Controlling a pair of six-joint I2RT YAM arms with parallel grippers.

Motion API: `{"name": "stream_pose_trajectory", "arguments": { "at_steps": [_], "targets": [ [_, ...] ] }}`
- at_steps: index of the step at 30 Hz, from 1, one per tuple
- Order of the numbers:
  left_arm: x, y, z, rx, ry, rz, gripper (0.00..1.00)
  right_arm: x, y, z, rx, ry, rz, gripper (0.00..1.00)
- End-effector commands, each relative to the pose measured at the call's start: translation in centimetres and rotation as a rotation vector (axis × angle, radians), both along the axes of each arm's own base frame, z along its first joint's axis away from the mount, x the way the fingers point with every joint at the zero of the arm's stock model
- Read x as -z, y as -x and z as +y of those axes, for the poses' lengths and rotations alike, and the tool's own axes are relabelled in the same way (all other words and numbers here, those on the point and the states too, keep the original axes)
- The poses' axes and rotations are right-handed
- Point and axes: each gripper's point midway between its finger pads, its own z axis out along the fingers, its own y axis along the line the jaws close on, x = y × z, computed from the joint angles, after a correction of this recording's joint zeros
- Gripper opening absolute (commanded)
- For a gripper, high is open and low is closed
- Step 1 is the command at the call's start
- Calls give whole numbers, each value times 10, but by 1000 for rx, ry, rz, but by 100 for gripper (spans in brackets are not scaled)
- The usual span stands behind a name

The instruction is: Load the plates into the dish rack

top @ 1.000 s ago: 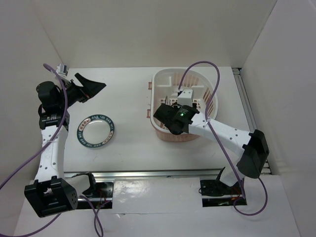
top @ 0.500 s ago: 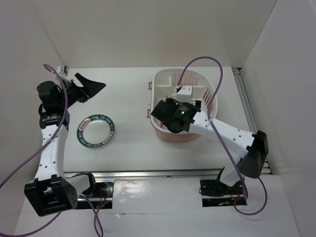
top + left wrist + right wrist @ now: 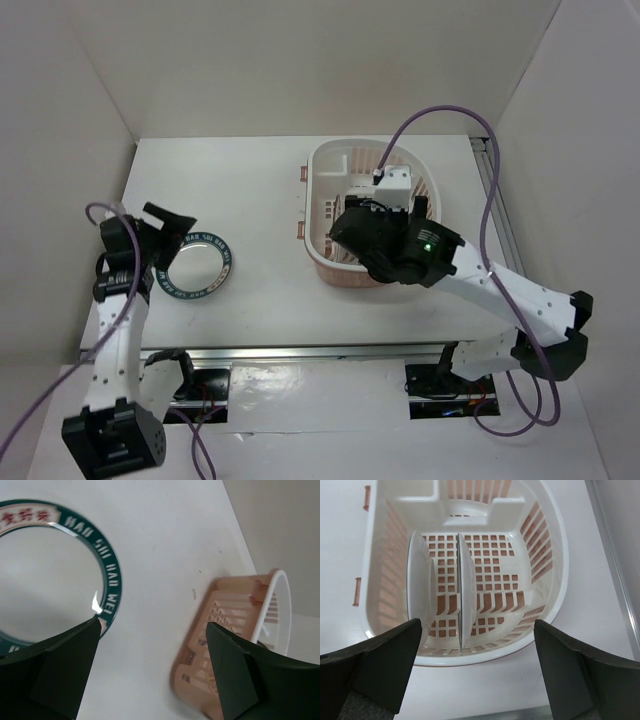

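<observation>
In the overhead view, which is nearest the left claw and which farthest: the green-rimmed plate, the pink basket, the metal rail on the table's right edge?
From the left gripper:
1. Teal-rimmed plate, just beside it on the table.
2. Dish rack, across the table to the right.
3. Metal rail, at the table's right edge.

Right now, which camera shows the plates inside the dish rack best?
Right wrist: it looks down into the dish rack, where two plates stand on edge. Top external has the right arm mostly covering them; left wrist shows only the rack's outer wall.
</observation>
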Motion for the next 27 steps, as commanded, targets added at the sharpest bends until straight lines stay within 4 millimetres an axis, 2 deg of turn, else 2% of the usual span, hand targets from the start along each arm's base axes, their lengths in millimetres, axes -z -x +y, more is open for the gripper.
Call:
{"name": "stream_pose_trajectory", "arguments": {
  "at_steps": [1, 7, 10, 11, 14, 17, 24, 26, 27],
  "targets": [
    [16, 31, 25, -266, 38, 30, 100, -19, 1, 7, -103, -20, -46, 100],
    [56, 74, 24, -436, 167, 92, 100, -26, 4, 11, -183, -25, -48, 100],
    [78, 81, 21, -473, 220, 146, 100, -32, 7, 14, -220, -48, -61, 100],
    [95, 86, 18, -477, 240, 185, 100, -33, 7, 15, -225, -44, -67, 100],
    [123, 95, 9, -482, 292, 249, 100, -29, 9, 18, -249, -59, -66, 100],
    [140, 100, 8, -500, 312, 276, 100, -24, 10, 18, -260, -51, -60, 100],
    [158, 103, 10, -524, 307, 289, 100, -23, 10, 21, -285, -64, -69, 100],
    [161, 100, 13, -529, 301, 274, 98, -23, 10, 21, -285, -65, -69, 100],
    [169, 102, 12, -538, 310, 289, 95, -23, 10, 21, -285, -65, -69, 100]
  ]
}}
